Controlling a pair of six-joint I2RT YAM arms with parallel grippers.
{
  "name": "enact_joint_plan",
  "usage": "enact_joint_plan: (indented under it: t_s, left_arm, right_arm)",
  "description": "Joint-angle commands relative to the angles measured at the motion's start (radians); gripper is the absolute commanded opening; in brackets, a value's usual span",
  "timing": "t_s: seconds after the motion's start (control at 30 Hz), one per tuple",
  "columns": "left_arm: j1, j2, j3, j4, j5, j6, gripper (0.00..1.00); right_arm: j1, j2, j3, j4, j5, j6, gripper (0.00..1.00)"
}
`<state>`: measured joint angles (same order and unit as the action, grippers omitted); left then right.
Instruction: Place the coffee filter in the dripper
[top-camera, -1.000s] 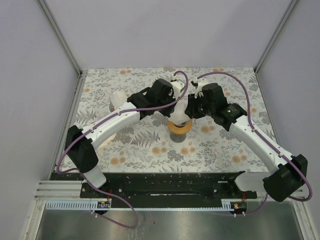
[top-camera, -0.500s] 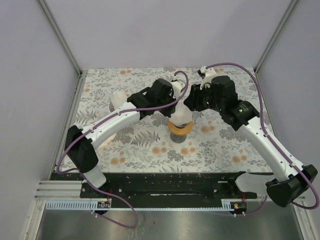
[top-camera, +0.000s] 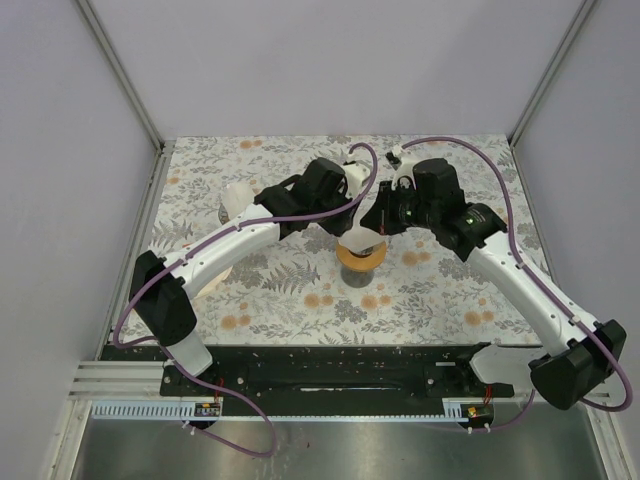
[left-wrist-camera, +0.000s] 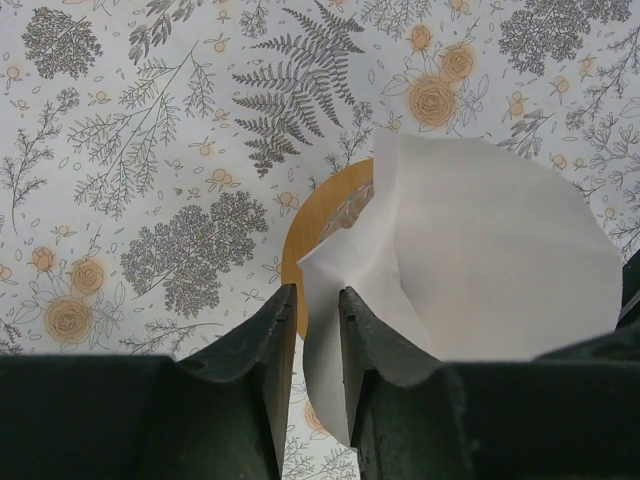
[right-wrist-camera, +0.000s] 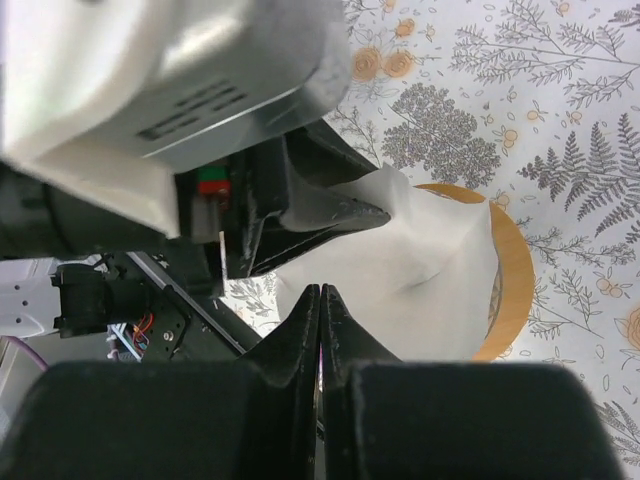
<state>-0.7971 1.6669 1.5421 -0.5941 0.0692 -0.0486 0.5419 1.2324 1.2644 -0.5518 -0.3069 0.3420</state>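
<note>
The white paper coffee filter (top-camera: 362, 241) stands opened as a cone in the wooden-ringed dripper (top-camera: 360, 259) at mid-table. In the left wrist view, my left gripper (left-wrist-camera: 305, 325) has its jaws a little apart, and the edge of the filter (left-wrist-camera: 480, 250) runs through the gap against the right finger, above the dripper's ring (left-wrist-camera: 308, 222). My right gripper (right-wrist-camera: 320, 292) is shut, its tips against the side of the filter (right-wrist-camera: 420, 270) over the ring (right-wrist-camera: 508, 270). Whether paper is pinched there does not show. From above, both grippers (top-camera: 347, 221) (top-camera: 384, 222) meet over the dripper.
A white object (top-camera: 238, 198) sits on the floral tablecloth (top-camera: 300, 290) left of the dripper, partly under the left arm. Grey walls with metal posts (top-camera: 150, 140) close in the left, back and right. A black rail (top-camera: 330, 375) runs along the near edge.
The right gripper opened, drew back, then returned to the filter and shut. The left jaws parted slightly. The filter sits on the dripper about as before.
</note>
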Motion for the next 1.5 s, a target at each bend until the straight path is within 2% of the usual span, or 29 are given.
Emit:
enact_joint_plan:
  t_s: [0.0, 0.23, 0.53, 0.7, 0.8, 0.93, 1.23, 1.47]
  left_arm:
    - [0.019, -0.044, 0.049, 0.016, 0.027, 0.001, 0.31]
    - [0.041, -0.082, 0.049, 0.014, 0.055, -0.002, 0.47]
    - [0.064, -0.09, 0.084, -0.006, 0.129, -0.017, 0.58]
    - [0.078, -0.093, 0.066, -0.013, 0.144, -0.051, 0.58]
    - [0.102, -0.104, 0.026, 0.01, 0.165, -0.123, 0.52]
    - [0.117, -0.116, -0.023, 0.03, 0.187, -0.209, 0.51]
    - [0.141, -0.141, -0.048, 0.04, 0.248, -0.261, 0.54]
    - [0.141, -0.151, -0.112, 0.074, 0.29, -0.298, 0.55]
  right_arm:
    - [-0.003, 0.045, 0.003, 0.016, 0.006, 0.011, 0.0]
    - [-0.005, 0.099, 0.0, -0.003, 0.055, -0.006, 0.0]
    - [-0.003, 0.2, 0.05, -0.111, 0.117, -0.064, 0.0]
    - [0.026, 0.233, 0.087, -0.16, 0.162, -0.095, 0.0]
    - [0.072, 0.268, 0.156, -0.2, 0.222, -0.121, 0.0]
    - [0.104, 0.331, 0.205, -0.252, 0.271, -0.127, 0.0]
    - [0.164, 0.429, 0.236, -0.287, 0.341, -0.106, 0.0]
    - [0.165, 0.46, 0.213, -0.27, 0.359, -0.09, 0.0]
